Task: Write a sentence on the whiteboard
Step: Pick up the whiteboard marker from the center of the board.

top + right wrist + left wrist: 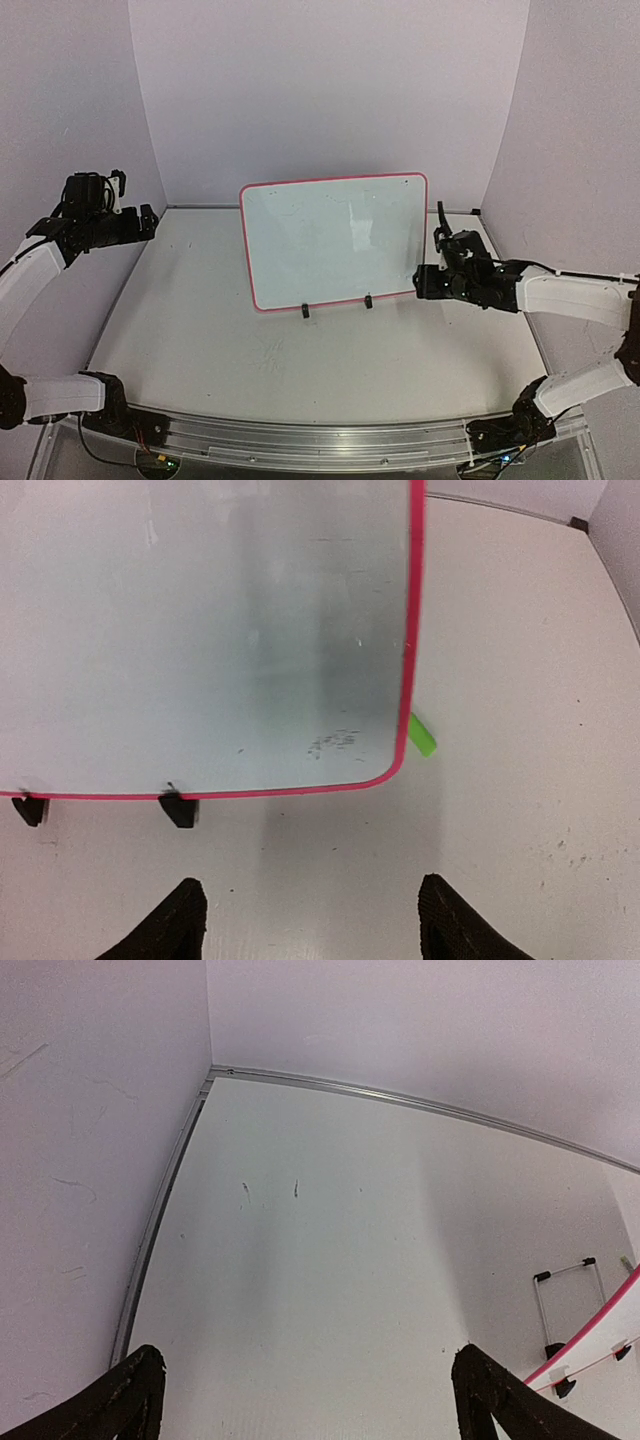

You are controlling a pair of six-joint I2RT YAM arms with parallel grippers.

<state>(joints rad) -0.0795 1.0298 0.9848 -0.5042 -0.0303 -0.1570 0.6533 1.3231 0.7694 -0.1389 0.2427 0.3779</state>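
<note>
The whiteboard [335,240] stands upright on two small black feet mid-table, white with a red-pink rim. Its face shows only faint smudges [335,742]; no sentence is visible on it. A small green piece [422,734], like a pen cap, pokes out from behind its lower right edge. My right gripper [315,905] is open and empty, low over the table just in front of the board's right corner [422,282]. My left gripper [310,1375] is open and empty, held high at the far left [150,222], well away from the board [600,1345].
Pale walls close off the back and both sides. A metal strip [160,1220] runs along the foot of the left wall. A thin wire stand [570,1290] sits behind the board. Faint dark marks dot the table [270,1192].
</note>
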